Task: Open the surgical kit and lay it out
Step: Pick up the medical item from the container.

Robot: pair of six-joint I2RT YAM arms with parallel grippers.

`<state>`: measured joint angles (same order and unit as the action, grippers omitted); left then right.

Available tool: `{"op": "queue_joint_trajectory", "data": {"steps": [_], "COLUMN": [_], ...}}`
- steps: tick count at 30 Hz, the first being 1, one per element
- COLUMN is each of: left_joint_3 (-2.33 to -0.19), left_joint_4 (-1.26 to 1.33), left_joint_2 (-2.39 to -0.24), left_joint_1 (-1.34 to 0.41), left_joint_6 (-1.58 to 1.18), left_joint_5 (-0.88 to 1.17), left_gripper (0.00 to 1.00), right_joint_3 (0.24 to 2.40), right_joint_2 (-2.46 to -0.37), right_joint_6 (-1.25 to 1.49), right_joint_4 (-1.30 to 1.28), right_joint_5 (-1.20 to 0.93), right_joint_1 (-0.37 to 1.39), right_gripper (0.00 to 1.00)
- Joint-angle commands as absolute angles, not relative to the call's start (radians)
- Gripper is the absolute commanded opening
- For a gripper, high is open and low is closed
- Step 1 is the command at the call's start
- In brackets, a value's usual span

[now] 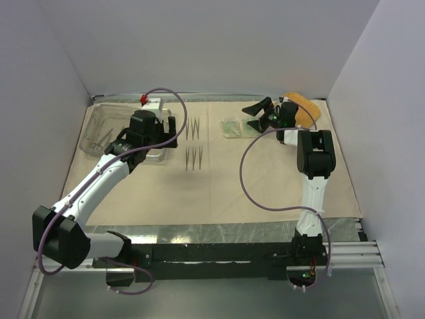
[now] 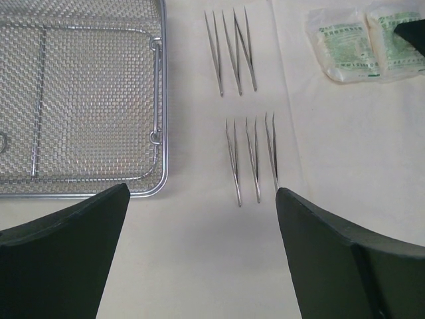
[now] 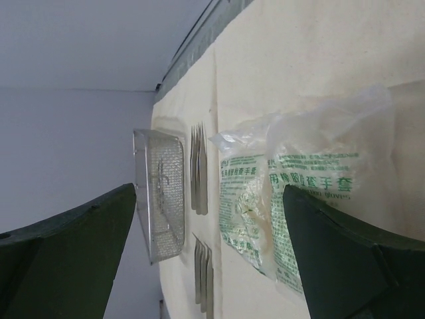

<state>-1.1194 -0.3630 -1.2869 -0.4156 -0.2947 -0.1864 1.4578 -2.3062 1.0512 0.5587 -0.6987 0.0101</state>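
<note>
Tweezers (image 1: 192, 129) lie near-far; tray (image 2: 99, 100) long axis left-right.

- Top view: the left arm (image 1: 143, 133) blocks the mesh tray (image 1: 96, 119) at its right end, and the forceps (image 1: 101, 137) inside are too small to make out.
- The orange pad (image 1: 309, 109) peeks out, half hidden behind the right claw (image 1: 255, 117).
- Left wrist view: the mesh tray runs off the left edge, and the far packet (image 2: 396, 46) is clipped by the right claw's tip.
- Right wrist view: the lower tweezers (image 3: 202, 276) are cut by the bottom edge.

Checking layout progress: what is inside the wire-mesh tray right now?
Ring-handled forceps lie in the left part of the tray. The left arm hides its near right corner from above; the left wrist view shows bare mesh there.
</note>
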Motion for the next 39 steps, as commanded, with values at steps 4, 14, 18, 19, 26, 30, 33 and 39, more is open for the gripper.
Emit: {"op": "queue_joint_trajectory", "data": {"steps": [4, 14, 18, 19, 26, 30, 33, 39], "left_joint_3": [-1.1, -1.011, -1.026, -1.035, -1.159, -1.274, -1.367, -1.483], "left_joint_4": [-0.354, -0.321, -0.339, -0.341, -0.331, -0.348, -0.368, -0.373], "left_joint_2": [-1.23, -1.147, -1.176, -1.19, -1.344, -1.526, -1.643, -1.836], "left_joint_1": [-0.411, -0.351, -0.331, -0.318, -0.134, -0.01, 0.076, 0.153], "left_joint_6": [-0.328, -0.455, -0.483, -0.483, -0.561, -0.461, -0.379, -0.261], "left_joint_5": [-0.218, -0.261, -0.35, -0.353, -0.261, -0.238, -0.189, -0.043], "left_gripper": [0.99, 1.0, 0.99, 0.99, 0.99, 0.99, 0.95, 0.78], "right_joint_3": [1.424, 1.404, 1.317, 1.292, 1.147, 1.068, 1.054, 1.037], "right_joint_2": [-2.226, -1.814, -1.654, -1.62, -1.427, -1.356, -1.307, -1.311], "right_joint_6": [1.074, 0.635, 0.511, 0.477, 0.448, 0.404, 0.354, 0.344], "right_joint_4": [0.681, 0.103, -0.092, -0.144, -0.27, -0.296, -0.333, -0.339], "right_joint_5": [-0.732, -0.559, -0.46, -0.41, -0.359, -0.309, -0.284, -0.27], "right_joint_1": [0.006, 0.017, 0.035, 0.043, 0.116, 0.224, 0.293, 0.296], "right_gripper": [1.0, 1.0, 1.0, 1.0, 1.0, 1.0, 1.0, 1.0]}}
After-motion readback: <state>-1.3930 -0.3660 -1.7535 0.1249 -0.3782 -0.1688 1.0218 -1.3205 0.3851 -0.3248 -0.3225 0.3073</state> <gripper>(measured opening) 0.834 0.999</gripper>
